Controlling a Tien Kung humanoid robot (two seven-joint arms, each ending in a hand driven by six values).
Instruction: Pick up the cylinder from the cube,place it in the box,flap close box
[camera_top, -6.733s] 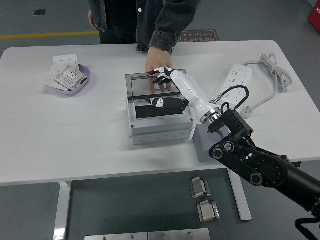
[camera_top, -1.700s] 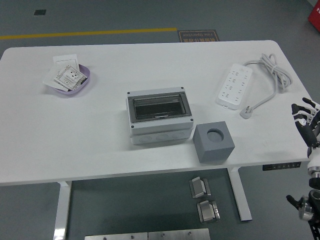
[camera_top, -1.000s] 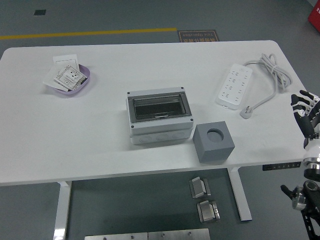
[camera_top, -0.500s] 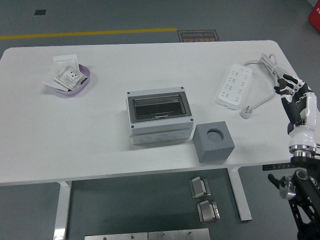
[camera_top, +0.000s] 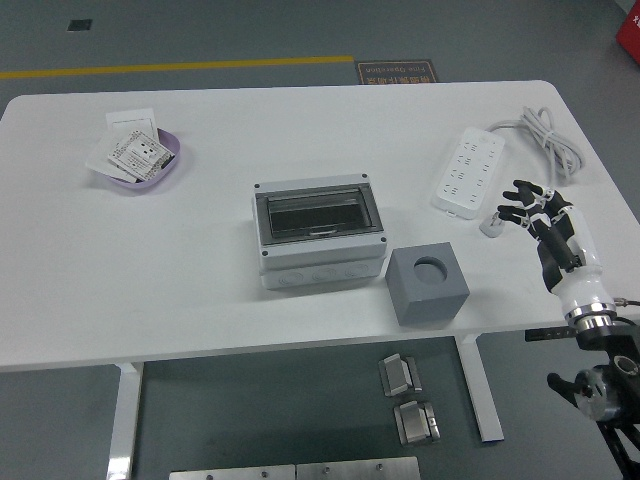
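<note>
Nearest the table's front edge stood one grey cube (camera_top: 427, 286), its round socket on top showing empty, with no cylinder seated in it. Just to its right, over the table's (camera_top: 150, 290) right front corner, hung the right hand (camera_top: 545, 222), its black fingers (camera_top: 519, 200) spread loose and holding nothing; the left hand did not show at all. Just behind and left of the cube sat one grey box (camera_top: 320, 236), its smoked transparent flap lying down flat over the opening. A dark shape showed faintly through the flap, and it may have been the cylinder, though the tint made that hard to confirm. Judged from this, the pick and the placing looked done and the flap already down, so what remained was probably only to check the latch. To do that well, the hand would need to come in from the right above the cube without knocking it, then press flat on the flap's front edge, not its hinge side, so the box would not skid on the smooth top. Farther back on the right lay one white power strip (camera_top: 467, 173) with its single cable (camera_top: 545, 140) coiled behind it. At the far left rested one purple dish (camera_top: 170, 170) holding a few white packets (camera_top: 133, 150); three at a guess.
</note>
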